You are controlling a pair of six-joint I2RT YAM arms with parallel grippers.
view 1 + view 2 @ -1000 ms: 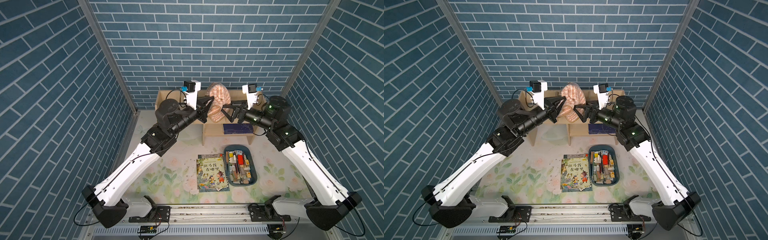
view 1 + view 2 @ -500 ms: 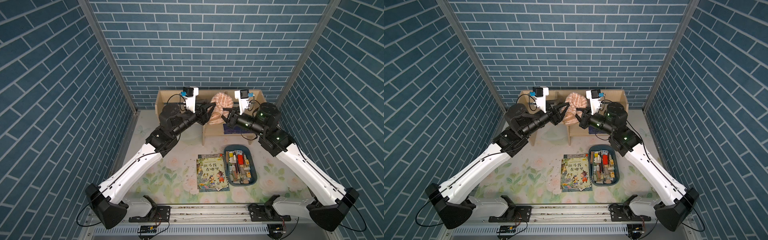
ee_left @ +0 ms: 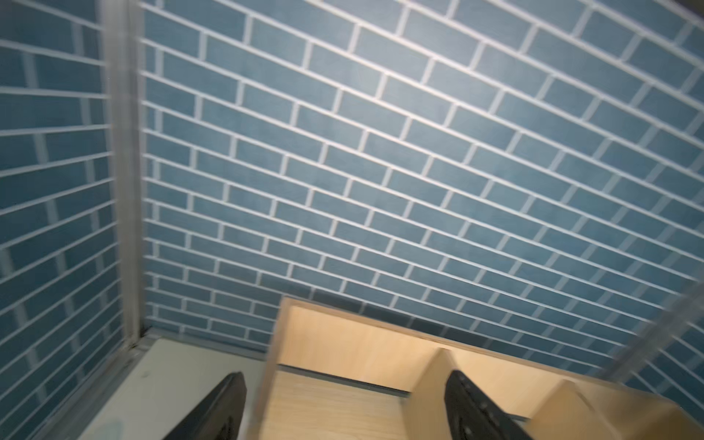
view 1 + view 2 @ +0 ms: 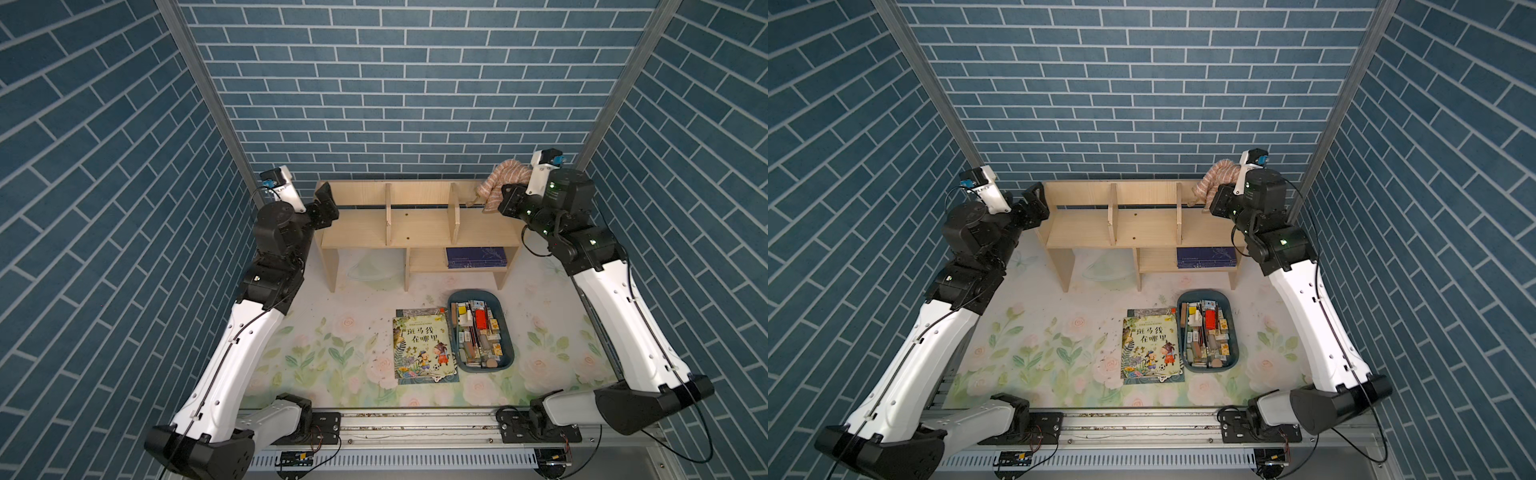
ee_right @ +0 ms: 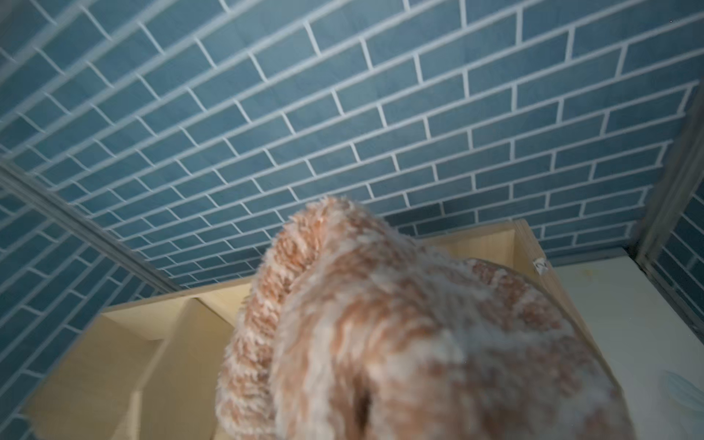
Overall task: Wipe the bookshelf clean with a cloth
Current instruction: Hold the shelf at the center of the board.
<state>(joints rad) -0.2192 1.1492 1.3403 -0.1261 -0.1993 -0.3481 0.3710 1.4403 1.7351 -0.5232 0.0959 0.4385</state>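
The bookshelf [image 4: 415, 226], rigid light wood with three upper compartments, stands in the upper middle of both top views. At its end toward the upper right of the frame, the cloth [image 4: 503, 183], fluffy with brown-pink and cream stripes, bunches over the right gripper [image 4: 500, 201], whose jaws are clamped tight on it. It looks light, soft and floppy, so a gathered fold seems the surest hold. The left gripper [image 4: 325, 202], spread wide and empty, sits by the shelf's end toward the frame's left.
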